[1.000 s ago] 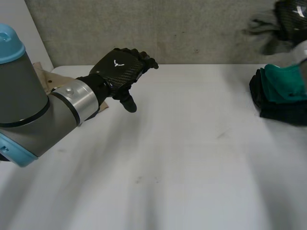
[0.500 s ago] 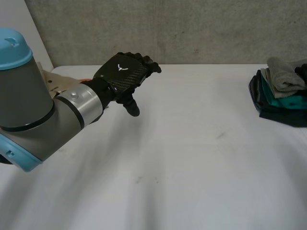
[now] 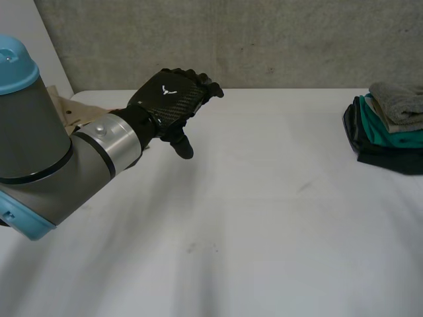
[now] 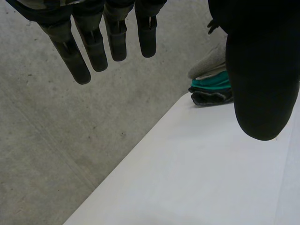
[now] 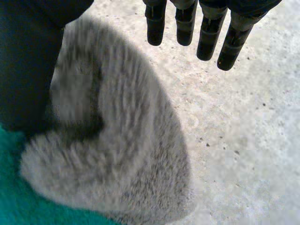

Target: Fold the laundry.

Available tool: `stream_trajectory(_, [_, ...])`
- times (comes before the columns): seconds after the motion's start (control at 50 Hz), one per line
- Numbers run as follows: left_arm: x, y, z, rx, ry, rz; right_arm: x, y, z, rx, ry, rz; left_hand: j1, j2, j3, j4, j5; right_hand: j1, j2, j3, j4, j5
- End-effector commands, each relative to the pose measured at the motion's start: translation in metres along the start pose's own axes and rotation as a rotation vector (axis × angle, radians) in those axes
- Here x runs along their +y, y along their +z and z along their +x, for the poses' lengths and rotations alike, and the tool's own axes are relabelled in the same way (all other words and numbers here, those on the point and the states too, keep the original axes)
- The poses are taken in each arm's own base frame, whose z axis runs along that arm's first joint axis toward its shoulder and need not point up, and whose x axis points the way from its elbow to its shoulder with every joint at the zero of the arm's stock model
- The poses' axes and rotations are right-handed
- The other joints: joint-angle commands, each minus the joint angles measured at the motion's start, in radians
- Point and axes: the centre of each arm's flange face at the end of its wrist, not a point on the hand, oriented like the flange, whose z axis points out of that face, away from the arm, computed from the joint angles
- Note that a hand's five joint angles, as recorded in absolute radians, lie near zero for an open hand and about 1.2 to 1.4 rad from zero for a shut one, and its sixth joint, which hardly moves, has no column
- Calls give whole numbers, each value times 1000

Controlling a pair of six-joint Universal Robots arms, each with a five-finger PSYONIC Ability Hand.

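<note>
A: Left side first. Arm pose?
B: Left arm (image 3: 59, 165) runs from the near left, its grey forearm angled up and to the right over the table's far left corner. Left hand (image 3: 170, 98) hangs above the table near the far edge, back of the hand up.
A: Fingers?
B: Straight and a little spread. The left fingers (image 4: 117, 40) sit apart from each other in the left wrist view, and the left thumb (image 3: 182, 146) points down, away from them. Nothing in the hand.
A: Anything by the arm?
B: A tan item (image 3: 68, 111) at the far left corner, partly hidden by the forearm. Can't tell what it is.
A: Surface, room?
B: White table (image 3: 251, 218), bare across the middle, with a few faint marks. Grey concrete wall (image 3: 264, 39) right behind its far edge.
A: Laundry?
B: Folded stack (image 3: 386, 129) at the table's right edge, well apart from the left hand. Grey towel (image 3: 400, 99) on top, teal piece (image 3: 386, 132) under it, dark piece (image 3: 383, 157) at the bottom.
A: Right hand?
B: Right hand (image 5: 207, 40) is over the stack, with the grey towel under its palm. Its fingers are straight and slightly apart, reaching past the towel's edge over grey concrete. Right thumb (image 5: 28, 70) is beside the towel; can't tell if it touches. Nothing gripped.
</note>
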Motion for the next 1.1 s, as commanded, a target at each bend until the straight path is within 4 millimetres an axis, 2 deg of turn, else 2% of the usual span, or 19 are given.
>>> stream_trajectory(0.02, [-1, 0, 1, 2, -1, 2, -58, -32, 7, 63, 99, -139, 28, 32, 29, 33, 41, -27, -47, -41, -59, -68])
stream_trajectory(0.14, [0, -2, 0, 0, -4, -2, -73, -77, 31, 185, 101, -270, 28, 32, 29, 33, 41, -27, -47, -41, -59, -68])
stream_trajectory(0.28, [-3, -5, -5, -22, -6, 5, -99, -126, 102, 496, -41, -400, 22, 26, 23, 27, 36, -27, -47, -41, -59, -68])
stream_trajectory(0.32, [-5, -5, -14, -61, -7, 9, -115, -133, 128, 633, -124, -416, 19, 23, 20, 24, 33, -27, -47, -41, -59, -68])
stream_trajectory(0.38, [-8, -4, -29, -133, -1, 26, -133, -133, 145, 736, -210, -412, 19, 23, 20, 24, 33, -27, -47, -41, -59, -68])
stream_trajectory(0.44, [-10, -1, -55, -268, 14, 63, -151, -116, 142, 784, -279, -363, 5, 8, 5, 9, 18, -27, -47, -41, -59, -68])
stream_trajectory(0.48, [-11, 2, -78, -396, 31, 100, -174, -77, 108, 693, -286, -237, -7, -4, -6, -2, 6, -27, -47, -41, -59, -68])
stream_trajectory(0.54, [-10, 3, -105, -525, 48, 126, -201, -44, 64, 582, -266, -101, -22, -18, -21, -17, -8, -27, -47, -41, -59, -68])
stream_trajectory(0.56, [-2, 4, -122, -588, 60, 121, -213, -31, 32, 501, -239, -33, -19, -15, -18, -14, -6, -27, -47, -41, -59, -68])
stream_trajectory(0.62, [19, 9, -146, -638, 91, 85, -223, -19, -19, 362, -194, 47, -19, -15, -18, -14, -6, -27, -47, -41, -59, -68])
stream_trajectory(0.64, [39, 11, -162, -665, 126, 38, -230, -15, -54, 258, -172, 99, -19, -15, -18, -14, -6, -27, -47, -41, -59, -68])
stream_trajectory(0.68, [59, 11, -178, -691, 175, -19, -233, -13, -90, 155, -154, 141, -22, -18, -21, -17, -8, -27, -47, -41, -59, -68])
stream_trajectory(0.72, [91, 12, -198, -712, 257, -116, -229, -16, -141, 21, -133, 177, -28, -24, -27, -23, -14, -27, -47, -41, -59, -68])
stream_trajectory(0.78, [125, 14, -214, -712, 342, -212, -221, -22, -183, -85, -93, 187, -31, -27, -30, -26, -17, -27, -47, -41, -59, -68])
stream_trajectory(0.8, [148, 17, -222, -700, 403, -262, -214, -29, -205, -130, -66, 178, -31, -27, -30, -26, -17, -27, -47, -41, -59, -68])
stream_trajectory(0.86, [180, 24, -234, -677, 484, -311, -203, -40, -231, -182, -30, 149, -31, -27, -30, -26, -17, -27, -47, -41, -59, -68])
stream_trajectory(0.94, [219, 27, -262, -686, 564, -341, -165, -60, -269, -267, 18, 30, -13, -10, -12, -8, 0, -27, -47, -41, -59, -68])
stream_trajectory(1.0, [243, 23, -287, -719, 573, -351, -154, -68, -280, -292, 7, -8, 45, 49, 46, 50, 59, -27, -47, -41, -59, -68])
stream_trajectory(1.1, [269, 25, -304, -742, 586, -352, -137, -82, -283, -298, -45, -65, 227, 230, 228, 232, 240, -27, -47, -41, -59, -68])
